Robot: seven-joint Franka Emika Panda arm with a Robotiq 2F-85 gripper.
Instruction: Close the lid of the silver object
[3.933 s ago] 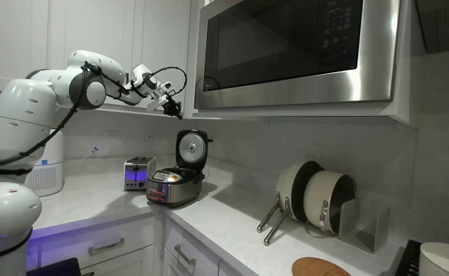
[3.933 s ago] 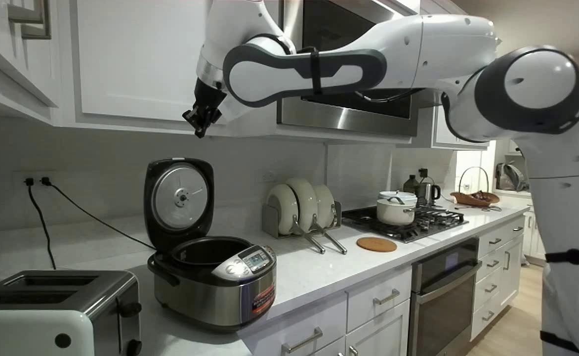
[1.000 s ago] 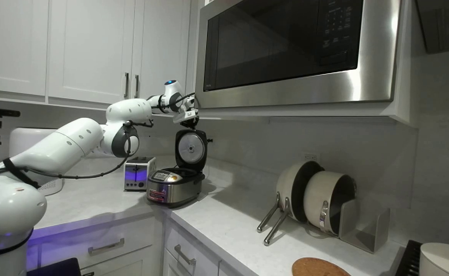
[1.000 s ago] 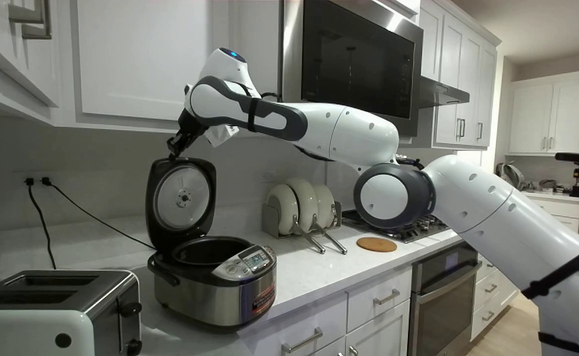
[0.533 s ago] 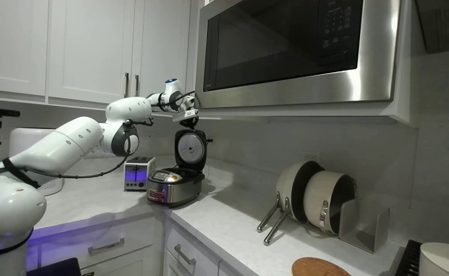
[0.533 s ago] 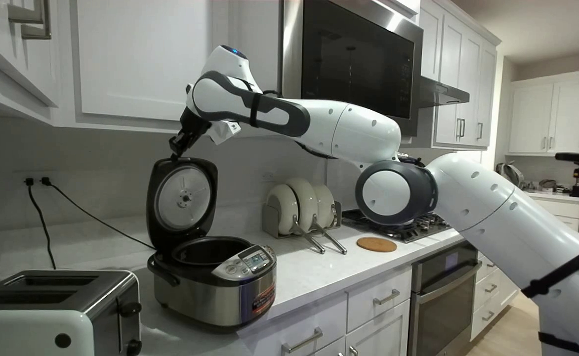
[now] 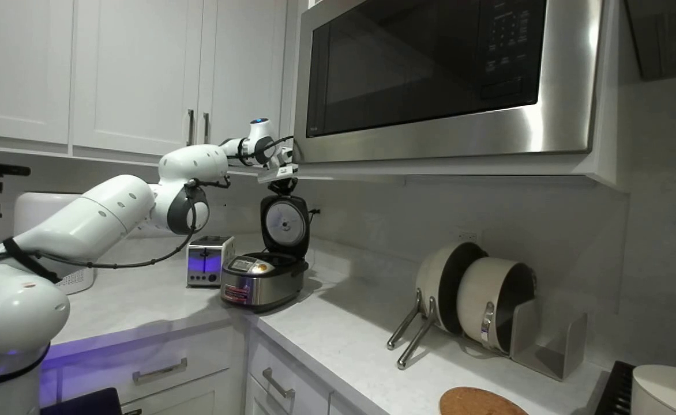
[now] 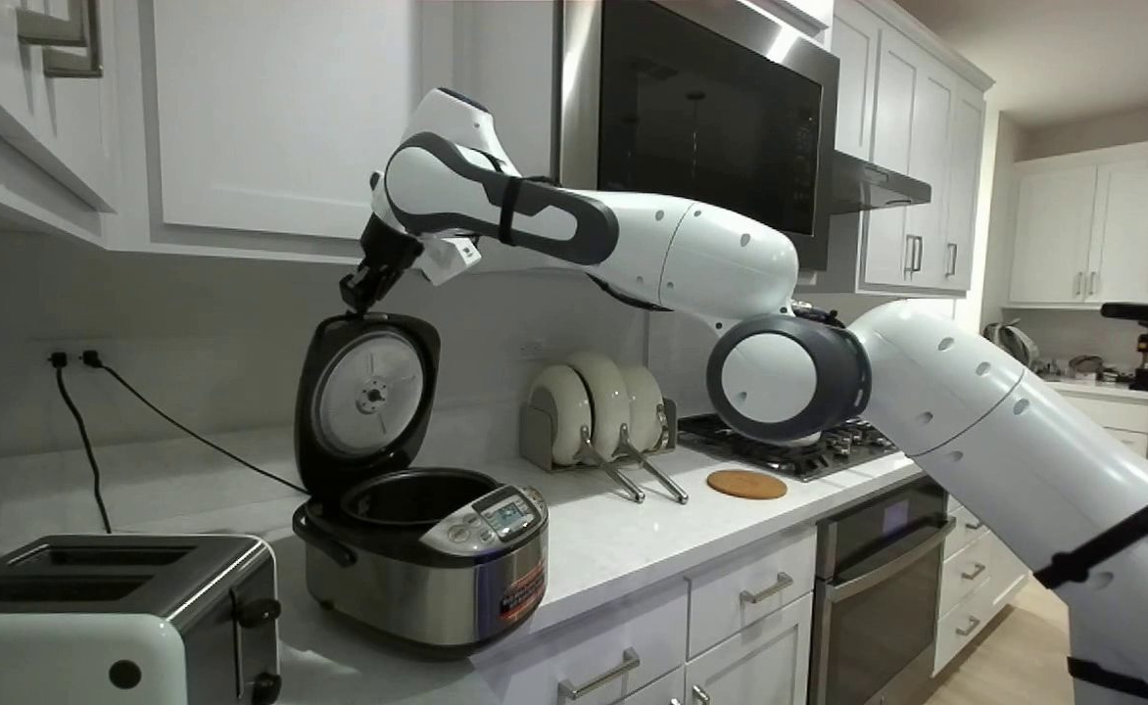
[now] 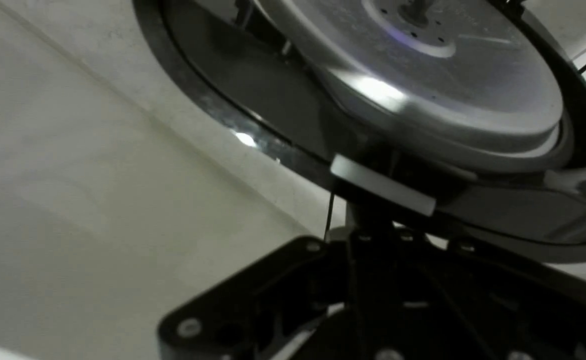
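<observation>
The silver and black rice cooker [image 8: 427,592] stands on the counter, and it also shows in an exterior view [image 7: 269,288]. Its lid [image 8: 368,392] is raised, nearly upright with a slight forward tilt, in both exterior views [image 7: 285,225]. The lid's round metal inner plate fills the upper right of the wrist view [image 9: 453,95]. My gripper [image 8: 357,305] is at the lid's top edge and appears to touch it from behind. In the wrist view its fingers [image 9: 375,220] are together, with the tips partly hidden behind the lid's edge.
A toaster [image 8: 104,587] stands beside the cooker. A power cord [image 8: 197,431] runs from the wall to behind it. Upper cabinets [image 8: 280,117] and a microwave [image 7: 430,69] hang close above the arm. Pans [image 8: 594,406] stand in a rack farther along the counter.
Since the earliest frames the arm has come down from above to the lid's top edge. Over the last second the lid has tipped slightly forward toward the cooker body, the gripper moving with it.
</observation>
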